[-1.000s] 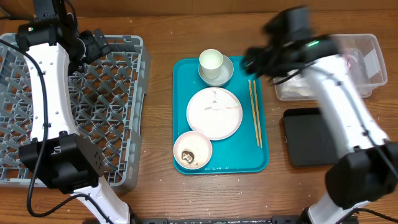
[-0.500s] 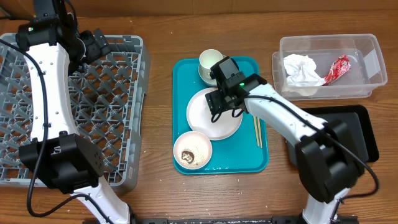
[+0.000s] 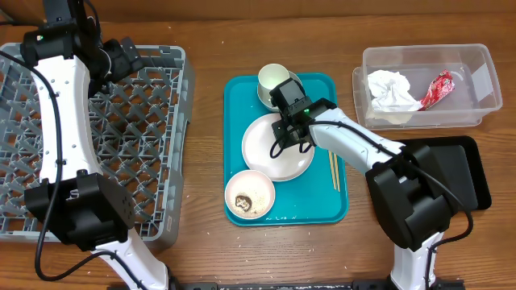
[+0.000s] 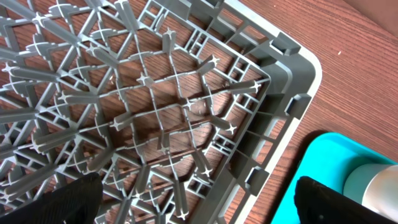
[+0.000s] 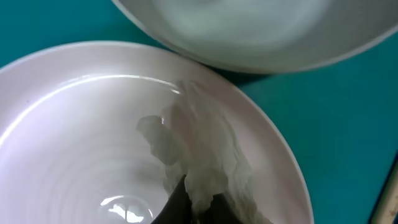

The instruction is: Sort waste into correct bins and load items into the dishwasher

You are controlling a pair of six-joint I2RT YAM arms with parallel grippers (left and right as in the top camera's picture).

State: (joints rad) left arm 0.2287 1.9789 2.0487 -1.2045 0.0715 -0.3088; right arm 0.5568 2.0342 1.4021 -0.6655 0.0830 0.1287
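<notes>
Right gripper (image 3: 286,138) is down on the white plate (image 3: 266,161) mid-table, fingertips (image 5: 177,202) at 1 scrap of tissue (image 5: 205,155), and it's clamped shut. Left gripper (image 4: 199,204) hangs spread wide above the grey rack (image 4: 155,93) at the far-left corner.

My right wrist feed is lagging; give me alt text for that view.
Close-up of a crumpled white tissue lying on the white plate, with a dark pincer fingertip at its lower edge. The rim of a whitish bowl and the teal tray lie beyond.
</notes>
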